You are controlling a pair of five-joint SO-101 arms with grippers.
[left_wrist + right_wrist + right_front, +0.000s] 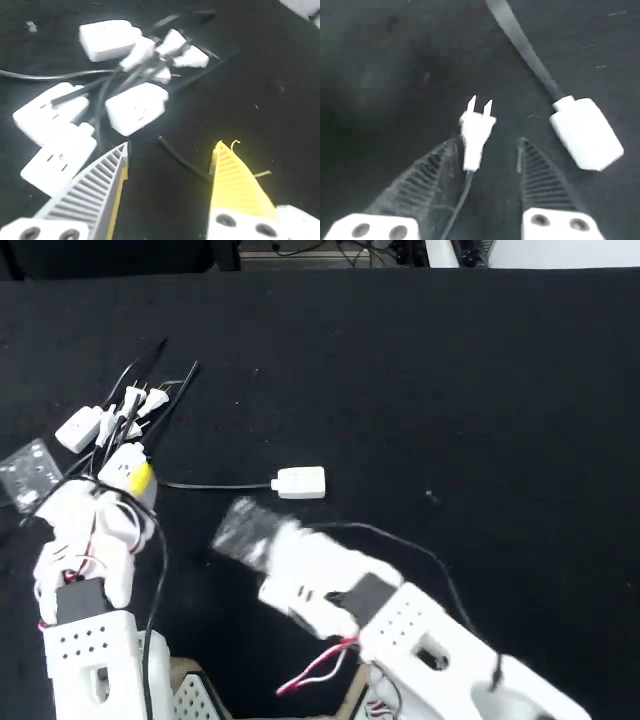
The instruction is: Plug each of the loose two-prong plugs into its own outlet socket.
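Observation:
A white two-prong plug (476,132) lies on the black table between the fingers of my open right gripper (487,150), prongs pointing away from the wrist, its thin cable running back under the gripper. A white outlet socket (585,132) on a black cable lies just beyond one fingertip; in the high view this socket (300,483) sits beside the right gripper (240,530). My left gripper (170,150) is open above a black cable (180,160). Beyond it is a tangle of several white sockets (137,107) and plugs (172,42). In the high view, the left gripper (128,462) hovers over that pile (130,410).
A small clear plate (30,470) is mounted on the left arm's wrist. Black cables fan out from the pile toward the back. The table's far edge (400,268) runs along the top, with wide bare black surface to the right.

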